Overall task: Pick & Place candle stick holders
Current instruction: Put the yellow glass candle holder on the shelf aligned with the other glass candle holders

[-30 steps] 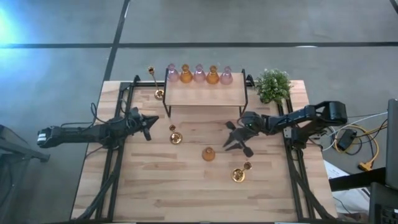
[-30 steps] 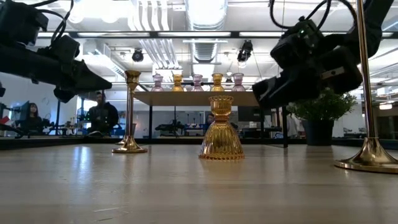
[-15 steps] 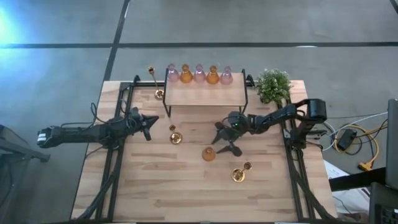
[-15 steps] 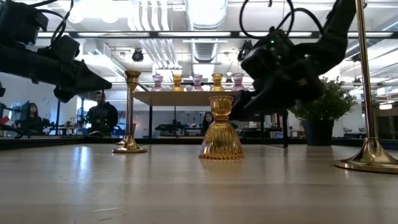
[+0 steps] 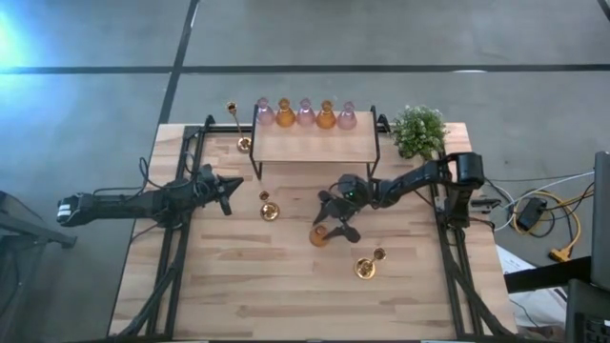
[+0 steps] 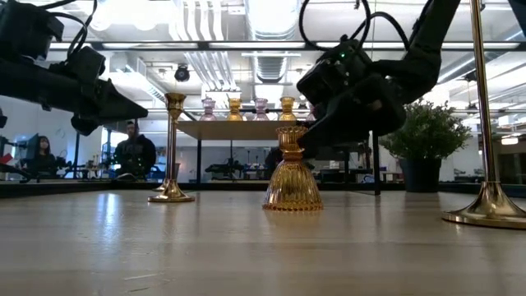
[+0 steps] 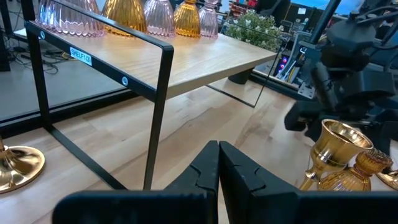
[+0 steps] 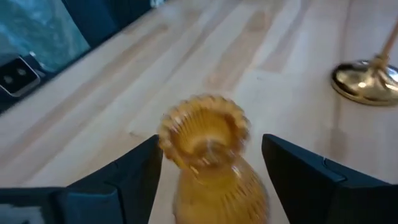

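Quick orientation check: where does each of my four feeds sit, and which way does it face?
High view: overhead, straight down; both arms, the shelf, the plant.
Low view: table height, level across; amber holder mid-table, right gripper beside it.
Left wrist view: on the waiting left arm, facing the shelf; left gripper, jaws shut.
Right wrist view: on the right arm, looking down; its open jaws flank the amber holder, not touching.
Shared: all four views show that amber holder; all four show a gold candlestick.
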Robot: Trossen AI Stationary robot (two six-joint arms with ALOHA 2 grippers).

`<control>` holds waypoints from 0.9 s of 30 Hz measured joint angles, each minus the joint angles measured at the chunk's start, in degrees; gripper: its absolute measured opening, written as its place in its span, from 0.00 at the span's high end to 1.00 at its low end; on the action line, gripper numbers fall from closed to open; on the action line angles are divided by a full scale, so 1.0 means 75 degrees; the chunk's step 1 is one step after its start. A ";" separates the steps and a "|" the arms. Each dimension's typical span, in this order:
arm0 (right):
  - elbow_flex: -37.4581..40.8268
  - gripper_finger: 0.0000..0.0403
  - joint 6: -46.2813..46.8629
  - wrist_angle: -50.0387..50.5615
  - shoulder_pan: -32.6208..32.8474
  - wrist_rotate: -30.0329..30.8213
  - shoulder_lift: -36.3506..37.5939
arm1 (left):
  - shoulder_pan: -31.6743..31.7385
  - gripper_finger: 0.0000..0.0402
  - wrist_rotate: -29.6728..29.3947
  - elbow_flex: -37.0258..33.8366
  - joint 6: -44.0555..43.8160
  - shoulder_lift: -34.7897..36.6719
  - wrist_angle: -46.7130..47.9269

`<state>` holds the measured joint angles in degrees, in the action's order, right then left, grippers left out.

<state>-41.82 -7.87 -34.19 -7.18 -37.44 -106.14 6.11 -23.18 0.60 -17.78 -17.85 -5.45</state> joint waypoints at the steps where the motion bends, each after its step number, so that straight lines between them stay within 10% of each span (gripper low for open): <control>1: 0.0000 0.35 0.0149 -0.0152 0.0048 -0.0019 -0.0046 | 0.0003 0.97 0.0000 0.0000 -0.0002 0.0000 0.0000; 27: 0.0487 0.70 0.0327 -0.0884 0.0493 0.0389 -0.0097 | 0.0003 0.97 0.0000 0.0000 0.0000 0.0003 -0.0002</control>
<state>-38.17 -5.41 -40.82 -3.49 -34.52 -106.87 6.13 -23.18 0.60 -17.78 -17.82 -5.47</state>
